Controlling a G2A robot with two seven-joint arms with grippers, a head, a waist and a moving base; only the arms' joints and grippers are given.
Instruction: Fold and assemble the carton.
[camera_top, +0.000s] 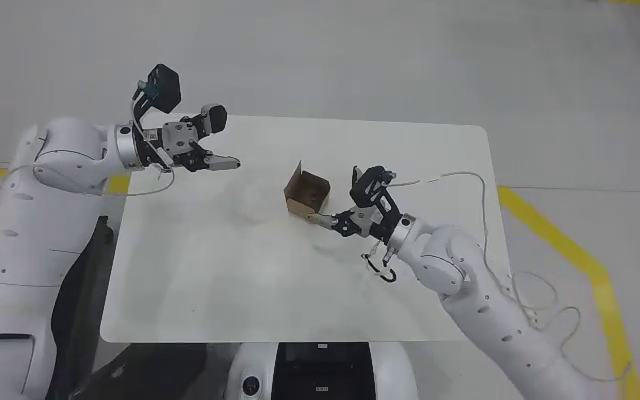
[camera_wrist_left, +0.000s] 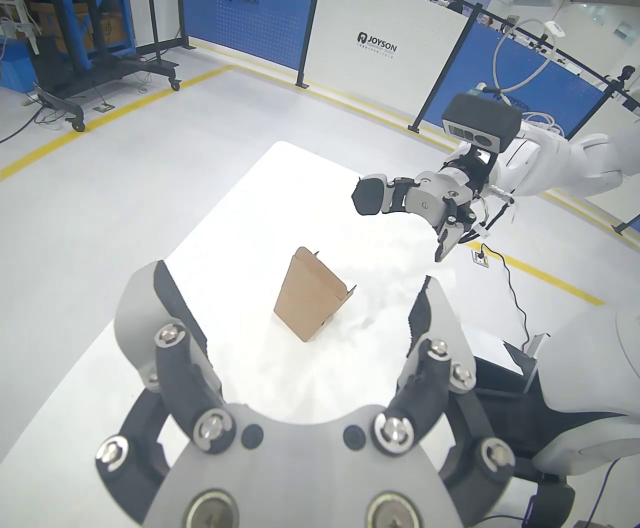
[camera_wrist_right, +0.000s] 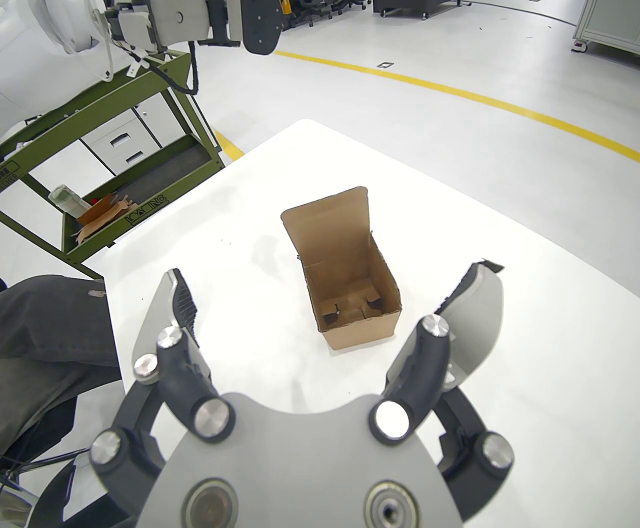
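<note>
The carton (camera_wrist_right: 357, 300) has its raised flap (camera_wrist_right: 327, 225) barring approach from the left jaws.

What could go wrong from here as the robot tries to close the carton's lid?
1. The carton stands ungripped on the table, and the right claw is open near it. A push on the upright lid flap may slide or tip it.
2. The left claw hangs open far off, so it probably cannot brace the carton.
3. Gaps show between the floor tabs; pressing down inside might spring them.
</note>
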